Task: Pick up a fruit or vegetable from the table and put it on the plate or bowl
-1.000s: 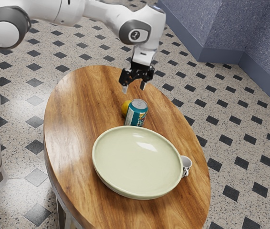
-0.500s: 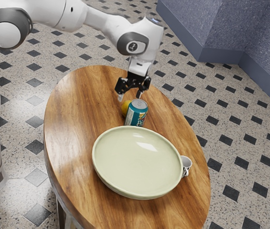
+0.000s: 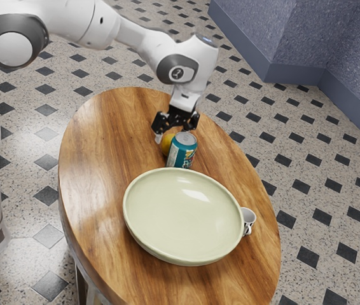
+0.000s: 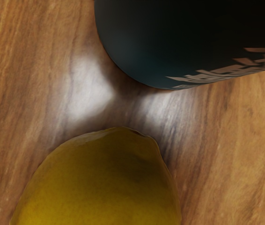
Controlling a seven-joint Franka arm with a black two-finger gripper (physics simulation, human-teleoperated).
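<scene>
Gripper (image 3: 173, 131) low over the lemon (image 3: 166, 141), fingers spread, nothing clasped yet. Lemon on the table (image 3: 97, 159), just beside the can (image 3: 182, 151) and a little beyond the plate (image 3: 135, 190). Step in hand, by the look of it: closing in for the grasp. To do it well: lower straight down to straddle the lemon's widest part with both fingers, minding the can-side finger to avoid tipping or shoving the can. Then squeeze gently and squarely, given a round, smooth fruit likely to squirt out of a skewed pinch. Lift above the can's top before swinging over to the plate. From the exterior view: the spread of the fingers, the plate, a small cup (image 3: 249, 221) against the plate's rim on the exterior view's right. From the wrist view: the lemon (image 4: 99, 183) right under the hand, with a strip of bare table (image 4: 123, 103) between it and the can (image 4: 188, 42), so seemingly close but apart.
</scene>
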